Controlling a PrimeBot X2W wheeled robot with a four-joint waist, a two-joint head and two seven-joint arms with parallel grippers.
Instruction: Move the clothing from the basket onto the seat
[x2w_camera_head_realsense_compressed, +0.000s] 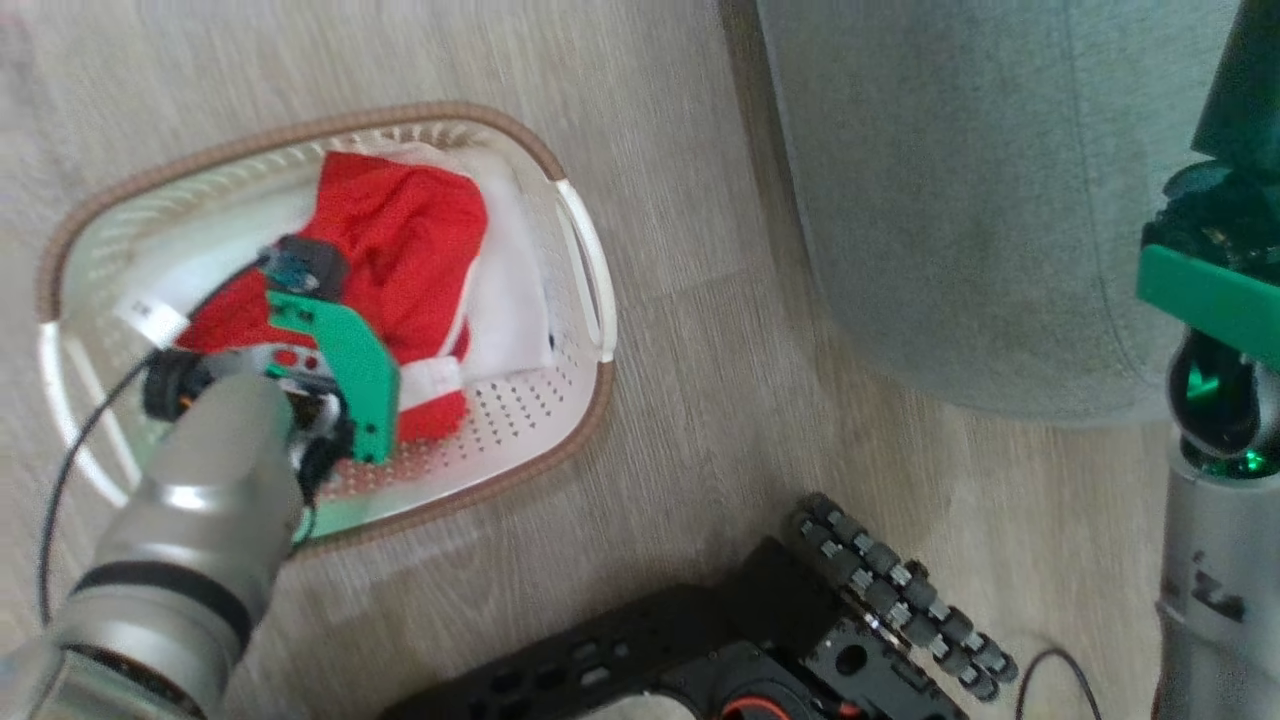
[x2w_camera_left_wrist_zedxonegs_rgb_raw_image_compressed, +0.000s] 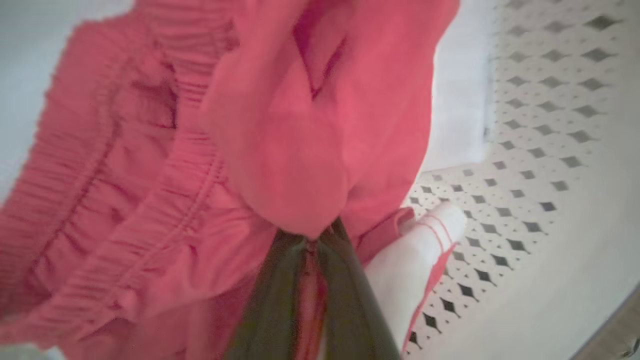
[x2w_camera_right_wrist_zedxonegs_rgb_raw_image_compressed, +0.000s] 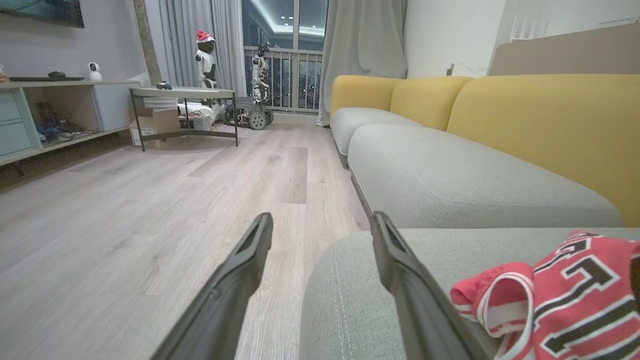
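Observation:
Red shorts (x2w_camera_head_realsense_compressed: 410, 230) with white trim lie bunched in the oval cream basket (x2w_camera_head_realsense_compressed: 330, 125) on the floor. My left arm reaches down into the basket, and in the left wrist view my left gripper (x2w_camera_left_wrist_zedxonegs_rgb_raw_image_compressed: 312, 240) is shut on a fold of the red shorts (x2w_camera_left_wrist_zedxonegs_rgb_raw_image_compressed: 280, 150) above the perforated basket bottom (x2w_camera_left_wrist_zedxonegs_rgb_raw_image_compressed: 540, 150). The grey-green seat (x2w_camera_head_realsense_compressed: 980, 200) stands to the right of the basket. My right gripper (x2w_camera_right_wrist_zedxonegs_rgb_raw_image_compressed: 321, 217) is open and holds nothing over the seat's corner (x2w_camera_right_wrist_zedxonegs_rgb_raw_image_compressed: 360, 280). A red jersey (x2w_camera_right_wrist_zedxonegs_rgb_raw_image_compressed: 565, 295) with black lettering lies on that cushion.
My black wheeled base (x2w_camera_head_realsense_compressed: 900, 590) sits just below the basket and the seat. My right arm (x2w_camera_head_realsense_compressed: 1220, 400) rises at the right edge. Yellow backrests (x2w_camera_right_wrist_zedxonegs_rgb_raw_image_compressed: 540, 120) run behind the cushions. A low table (x2w_camera_right_wrist_zedxonegs_rgb_raw_image_compressed: 182, 100) and a cabinet (x2w_camera_right_wrist_zedxonegs_rgb_raw_image_compressed: 55, 115) stand across the wood floor.

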